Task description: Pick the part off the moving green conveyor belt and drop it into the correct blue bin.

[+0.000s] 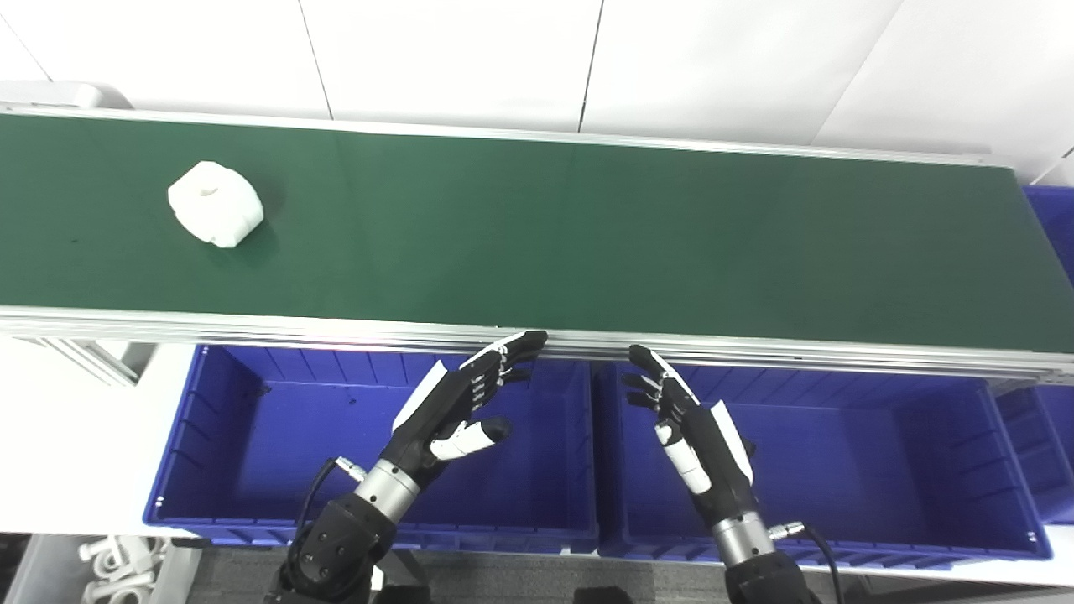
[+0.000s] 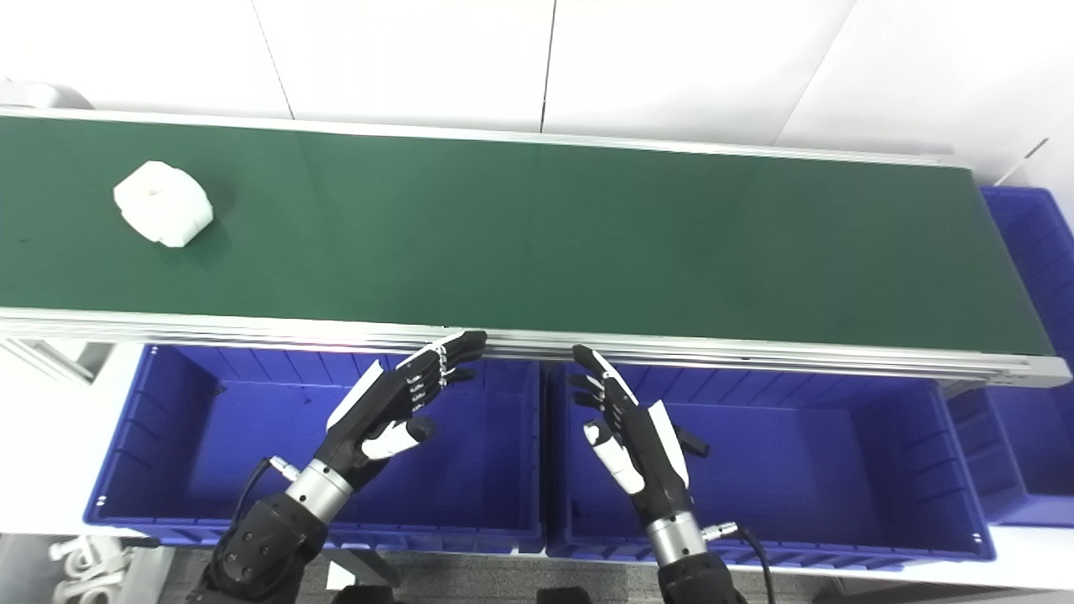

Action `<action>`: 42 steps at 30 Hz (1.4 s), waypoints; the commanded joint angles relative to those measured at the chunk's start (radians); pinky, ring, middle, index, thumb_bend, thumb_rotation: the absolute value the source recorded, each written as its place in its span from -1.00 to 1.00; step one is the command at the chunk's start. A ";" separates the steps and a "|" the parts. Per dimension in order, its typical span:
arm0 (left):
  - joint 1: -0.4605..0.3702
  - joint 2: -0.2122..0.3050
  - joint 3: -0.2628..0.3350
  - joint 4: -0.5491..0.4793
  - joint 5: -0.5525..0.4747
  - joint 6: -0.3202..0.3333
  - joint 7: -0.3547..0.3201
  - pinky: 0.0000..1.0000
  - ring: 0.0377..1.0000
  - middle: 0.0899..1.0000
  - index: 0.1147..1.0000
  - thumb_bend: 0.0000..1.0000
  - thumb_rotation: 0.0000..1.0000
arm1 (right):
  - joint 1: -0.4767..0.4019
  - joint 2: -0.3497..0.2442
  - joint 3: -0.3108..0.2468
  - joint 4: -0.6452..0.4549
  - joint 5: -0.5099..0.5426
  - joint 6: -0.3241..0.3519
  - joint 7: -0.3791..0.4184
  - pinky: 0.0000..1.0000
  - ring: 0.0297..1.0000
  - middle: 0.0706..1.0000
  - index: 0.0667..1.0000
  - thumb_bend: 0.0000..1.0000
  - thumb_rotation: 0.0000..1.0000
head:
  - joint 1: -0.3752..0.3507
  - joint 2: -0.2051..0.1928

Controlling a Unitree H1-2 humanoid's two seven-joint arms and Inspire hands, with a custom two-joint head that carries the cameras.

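You get bright, even light from above, approx. overhead. The white wall [image 1: 713, 59] is nearly washed out. The white part [image 1: 216, 204] is overexposed, so its surface detail is lost; it throws a soft shadow to its right on the green conveyor belt [image 1: 587, 235]. A small pinkish glare sits on the metal rail [image 1: 352, 342] at the belt's near edge. The blue bins [image 1: 268, 436] are darker inside, esp. near the walls. Straight lines bend a bit at the pic edges. Both views are sharp, w/o motion blur.
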 commanded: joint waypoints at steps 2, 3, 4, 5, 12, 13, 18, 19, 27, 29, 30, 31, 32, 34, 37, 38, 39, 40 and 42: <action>-0.023 -0.019 -0.006 0.019 -0.005 -0.060 -0.010 0.74 0.83 0.80 0.70 0.92 0.50 | -0.014 -0.009 -0.001 -0.003 0.030 -0.063 -0.001 0.61 0.74 0.87 0.80 0.67 0.91 | 0.021 -0.018; -0.025 -0.021 -0.006 0.028 -0.005 -0.064 -0.011 0.74 0.83 0.80 0.69 0.93 0.48 | -0.016 -0.011 -0.002 0.003 0.033 -0.063 0.000 0.62 0.74 0.87 0.80 0.67 0.91 | 0.030 -0.028; -0.028 -0.025 -0.007 0.041 -0.005 -0.071 -0.011 0.74 0.83 0.80 0.69 0.93 0.48 | -0.019 -0.013 -0.003 0.013 0.039 -0.063 0.003 0.62 0.74 0.87 0.80 0.67 0.91 | 0.047 -0.048; -0.030 -0.027 -0.007 0.050 -0.005 -0.076 -0.011 0.73 0.83 0.80 0.68 0.92 0.47 | -0.021 -0.015 -0.004 0.019 0.044 -0.063 0.005 0.62 0.73 0.87 0.80 0.69 0.90 | 0.047 -0.048; -0.048 -0.039 -0.004 0.101 0.017 -0.094 -0.003 0.65 0.76 0.74 0.62 0.94 0.42 | -0.034 -0.015 -0.019 0.062 0.071 -0.063 0.021 0.60 0.69 0.84 0.80 0.72 0.89 | 0.073 -0.098; -0.050 -0.041 -0.004 0.106 0.019 -0.095 -0.001 0.64 0.75 0.73 0.62 0.94 0.42 | -0.036 -0.016 -0.021 0.067 0.075 -0.063 0.027 0.60 0.69 0.84 0.80 0.72 0.89 | 0.076 -0.105; -0.056 -0.048 0.001 0.125 0.011 -0.096 -0.005 0.63 0.73 0.72 0.60 0.96 0.38 | -0.040 -0.014 -0.028 0.078 0.074 -0.063 0.032 0.61 0.70 0.85 0.80 0.74 0.89 | 0.081 -0.114; -0.057 -0.049 0.002 0.126 0.010 -0.096 -0.006 0.62 0.74 0.72 0.60 0.96 0.37 | -0.040 -0.013 -0.028 0.078 0.071 -0.063 0.030 0.62 0.71 0.85 0.80 0.74 0.89 | 0.081 -0.114; -0.050 -0.044 -0.002 0.103 -0.002 -0.095 -0.022 0.61 0.73 0.72 0.59 0.97 0.32 | -0.039 -0.015 -0.026 0.071 0.067 -0.063 0.029 0.59 0.71 0.86 0.81 0.72 0.90 | 0.108 -0.104; -0.034 -0.038 -0.008 0.045 -0.005 -0.095 -0.030 0.60 0.72 0.71 0.59 0.98 0.31 | -0.038 -0.016 -0.027 0.072 0.075 -0.063 0.038 0.60 0.72 0.87 0.82 0.73 0.90 | 0.121 -0.099; -0.024 -0.032 -0.012 -0.001 -0.007 -0.088 -0.035 0.59 0.71 0.70 0.59 0.99 0.30 | -0.037 -0.016 -0.027 0.071 0.074 -0.063 0.039 0.61 0.73 0.87 0.82 0.74 0.90 | 0.133 -0.100; -0.015 -0.027 -0.015 -0.048 -0.014 -0.081 -0.041 0.59 0.71 0.70 0.59 1.00 0.30 | -0.038 -0.016 -0.026 0.072 0.073 -0.063 0.038 0.62 0.74 0.88 0.83 0.75 0.91 | 0.135 -0.102; -0.008 -0.023 -0.016 -0.087 -0.023 -0.079 -0.047 0.58 0.70 0.70 0.59 1.00 0.30 | -0.039 -0.016 -0.026 0.073 0.071 -0.063 0.037 0.62 0.74 0.88 0.83 0.76 0.92 | 0.140 -0.106; 0.001 -0.017 -0.016 -0.171 -0.030 -0.077 -0.050 0.55 0.67 0.69 0.58 1.00 0.30 | -0.046 -0.017 -0.023 0.083 0.070 -0.063 0.040 0.63 0.74 0.87 0.84 0.74 0.94 | 0.156 -0.109; 0.000 0.000 -0.009 -0.296 -0.034 -0.038 -0.052 0.51 0.64 0.68 0.55 1.00 0.28 | -0.057 -0.018 -0.020 0.093 0.066 -0.063 0.043 0.65 0.75 0.88 0.86 0.74 0.95 | 0.170 -0.102; -0.002 0.006 -0.005 -0.334 -0.032 -0.022 -0.050 0.51 0.66 0.68 0.54 1.00 0.27 | -0.059 -0.018 -0.019 0.094 0.065 -0.063 0.043 0.65 0.74 0.88 0.86 0.73 0.96 | 0.170 -0.102; -0.010 0.012 0.006 -0.372 -0.027 -0.015 -0.044 0.51 0.67 0.68 0.53 1.00 0.26 | -0.061 -0.016 -0.020 0.094 0.065 -0.063 0.043 0.65 0.74 0.87 0.86 0.73 0.96 | 0.172 -0.096; -0.016 0.016 0.013 -0.397 -0.024 -0.009 -0.039 0.48 0.67 0.68 0.51 1.00 0.22 | -0.062 -0.014 -0.020 0.094 0.066 -0.063 0.043 0.65 0.73 0.86 0.86 0.73 0.97 | 0.172 -0.096; -0.043 0.026 0.043 -0.425 -0.001 -0.024 -0.020 0.44 0.65 0.68 0.51 1.00 0.15 | -0.063 -0.012 -0.020 0.093 0.065 -0.063 0.041 0.66 0.74 0.86 0.86 0.73 0.97 | 0.166 -0.106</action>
